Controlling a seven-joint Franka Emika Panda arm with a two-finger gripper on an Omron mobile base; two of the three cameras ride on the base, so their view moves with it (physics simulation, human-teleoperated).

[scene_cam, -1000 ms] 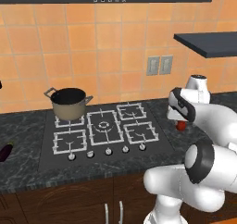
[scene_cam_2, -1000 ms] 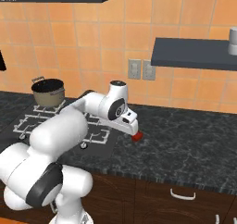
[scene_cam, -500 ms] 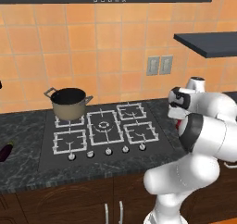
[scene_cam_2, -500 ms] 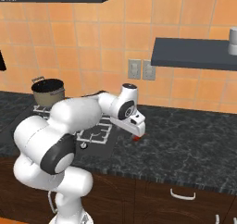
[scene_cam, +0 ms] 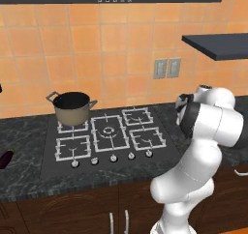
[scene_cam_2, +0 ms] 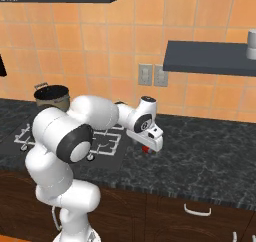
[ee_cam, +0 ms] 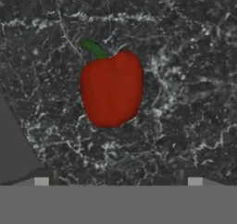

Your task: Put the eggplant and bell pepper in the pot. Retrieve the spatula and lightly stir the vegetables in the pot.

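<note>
Bell pepper (ee_cam: 111,89) is glossy red with a short green stem, lying on the dark speckled surface (ee_cam: 185,56) right of the stove (scene_cam: 104,136). The tool (ee_cam: 118,177) hovers right above it, tips spread wide, pinching nothing. Pot (scene_cam: 72,107) sits far-left on the stove, and the dark purple eggplant (scene_cam: 6,159) lies way off left.

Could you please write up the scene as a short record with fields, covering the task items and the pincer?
Red bell pepper with green stem: lying on the dark speckled counter, right of the stove, directly below the pincer.
Pincer: open, hovering above the pepper, holding nothing.
Round brownish-grey metal pot: on the stove's back-left burner; nothing visible in its dark inside.
Small dark purple eggplant: on the counter, left of the stove.
Black stove with white grates: otherwise bare.
</note>
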